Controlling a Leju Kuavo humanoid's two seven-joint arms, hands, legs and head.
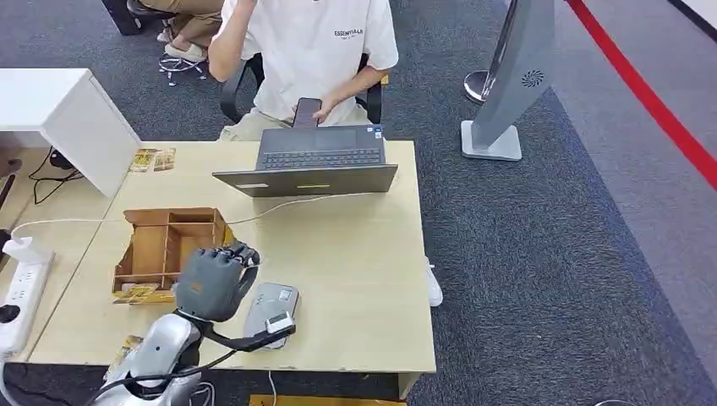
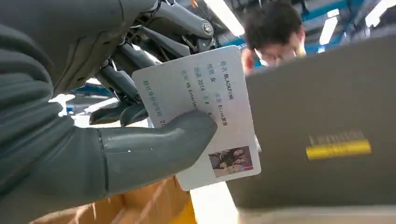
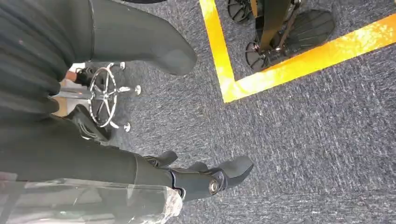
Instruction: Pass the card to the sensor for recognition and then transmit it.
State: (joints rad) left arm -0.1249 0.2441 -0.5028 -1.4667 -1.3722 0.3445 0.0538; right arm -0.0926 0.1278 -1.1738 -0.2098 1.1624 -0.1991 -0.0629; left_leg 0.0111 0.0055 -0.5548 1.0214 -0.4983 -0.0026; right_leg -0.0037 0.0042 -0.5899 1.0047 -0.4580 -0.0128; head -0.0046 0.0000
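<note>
The left hand [image 1: 211, 283] is raised over the near left part of the table [image 1: 363, 288], between the wooden organiser box [image 1: 165, 245] on its left and the grey sensor [image 1: 272, 309] just beside it on the right. In the left wrist view the card [image 2: 205, 112] is seen pinched between the thick thumb [image 2: 159, 144] on its printed face and the darker fingers [image 2: 121, 81] behind it; printed text and a small photograph are visible on the card. In the head view the card itself is hidden behind the hand, so whether it is directly above the sensor cannot be told.

The right hand [image 3: 140, 116] is held over grey carpet with yellow floor tape [image 3: 280, 70]; its fingers are spread apart and nothing is held in them.

An open laptop [image 1: 317, 165] is placed at the far edge of the table, and a seated person [image 1: 309, 51] with a phone is seen behind it. A white cable [image 1: 279, 205] is laid across the table in front of the laptop.
</note>
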